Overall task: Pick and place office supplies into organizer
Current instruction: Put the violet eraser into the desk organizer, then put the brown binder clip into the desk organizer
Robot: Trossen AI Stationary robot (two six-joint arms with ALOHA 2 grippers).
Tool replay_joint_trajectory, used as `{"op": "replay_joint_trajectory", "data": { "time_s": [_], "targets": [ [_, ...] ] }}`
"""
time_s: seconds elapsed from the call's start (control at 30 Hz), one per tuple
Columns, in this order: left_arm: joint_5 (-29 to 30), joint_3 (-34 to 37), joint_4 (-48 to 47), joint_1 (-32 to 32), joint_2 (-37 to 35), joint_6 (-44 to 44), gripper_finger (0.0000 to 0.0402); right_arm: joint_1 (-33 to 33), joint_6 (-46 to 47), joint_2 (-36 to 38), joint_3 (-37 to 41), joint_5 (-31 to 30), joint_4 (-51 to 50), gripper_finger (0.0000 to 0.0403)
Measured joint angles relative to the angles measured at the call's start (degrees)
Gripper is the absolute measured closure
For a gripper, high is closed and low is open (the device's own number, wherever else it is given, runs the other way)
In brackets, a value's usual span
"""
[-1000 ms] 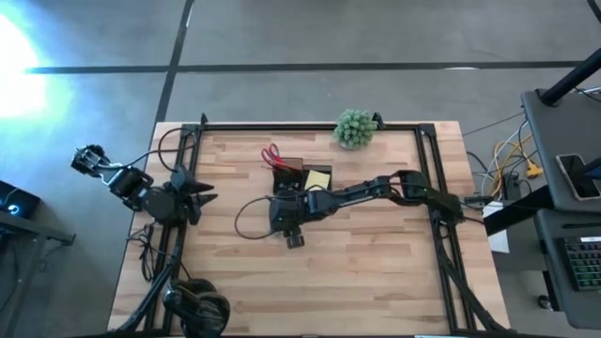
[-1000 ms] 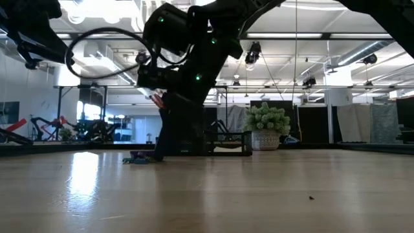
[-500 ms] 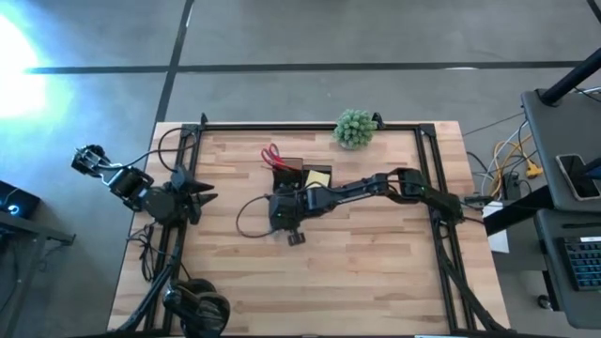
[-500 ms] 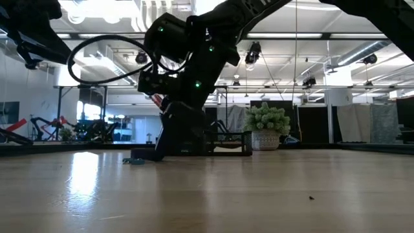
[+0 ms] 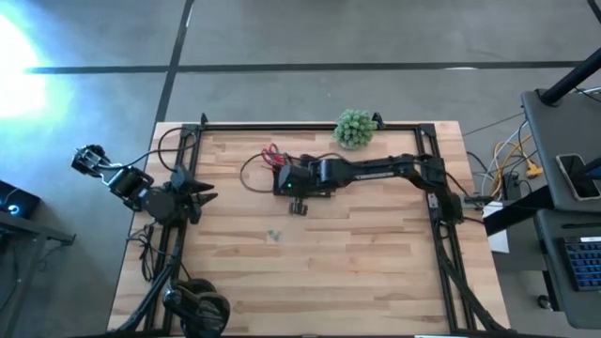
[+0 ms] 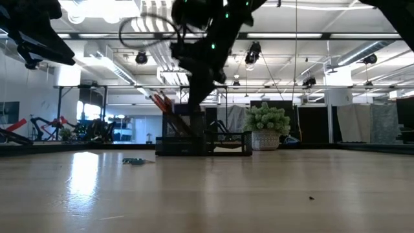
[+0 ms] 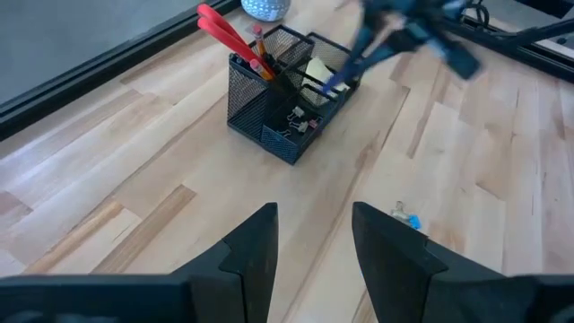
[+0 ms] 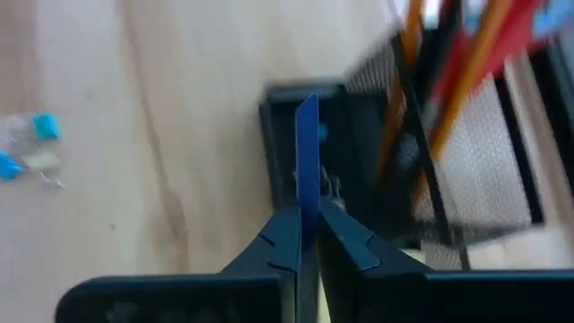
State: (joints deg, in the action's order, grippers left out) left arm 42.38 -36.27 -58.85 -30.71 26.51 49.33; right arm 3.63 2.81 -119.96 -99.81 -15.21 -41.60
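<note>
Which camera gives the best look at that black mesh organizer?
The left wrist view: the organizer shows whole, with its contents. The high view mostly hides it under the right arm; the low view shows a dark silhouette; the right wrist view, a blurred part.

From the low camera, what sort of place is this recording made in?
Probably a large indoor lab or workshop hall: exposed ceiling beams with strip lights, a concrete floor around the wooden table, and a side desk with a keyboard.

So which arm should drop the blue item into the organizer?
Right. The right gripper already pinches the blue item over the organizer; the left gripper waits open at the table's edge.
</note>
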Motion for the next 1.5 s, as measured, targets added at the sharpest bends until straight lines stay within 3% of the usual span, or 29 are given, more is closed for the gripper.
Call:
{"op": "replay_joint_trajectory", "data": {
  "time_s": [0.4,0.63,0.97,1.17,1.27,1.4,1.5],
  "targets": [
    [0.55,0.0,-0.13,-0.01,0.02,0.3,0.0272,4.13,-6.96,-4.77,-0.66,6.65,1.48,0.0389],
    [1.4,0.02,-0.33,0.01,-0.03,1.3,0.0272,3.9,-3.5,-6.5,-0.74,4.41,6.55,0.0384],
    [1.6,0.02,-0.31,-0.01,0.01,1.35,0.0272,3.67,-2.9,-7.17,-1.08,2.05,3.27,0.0269],
    [1.58,0.02,-0.31,-0.01,0.05,1.35,0.0272,1.81,-2.78,-2.57,-0.91,2.53,1.1,0.0222],
    [1.58,0.02,-0.29,0.0,-0.05,1.33,0.0272,0.42,-4.35,1.06,-1.09,8.08,1.77,0.0214],
    [1.59,0.02,-0.34,0.0,-0.05,0.97,0.0272,-2.55,-12.55,0.44,-0.78,21.31,2.11,0.0212],
    [1.6,0.02,-0.39,0.0,-0.05,0.89,0.0272,-4.97,-16.64,-3.59,-0.55,22.18,3.71,0.0216]
  ]
}}
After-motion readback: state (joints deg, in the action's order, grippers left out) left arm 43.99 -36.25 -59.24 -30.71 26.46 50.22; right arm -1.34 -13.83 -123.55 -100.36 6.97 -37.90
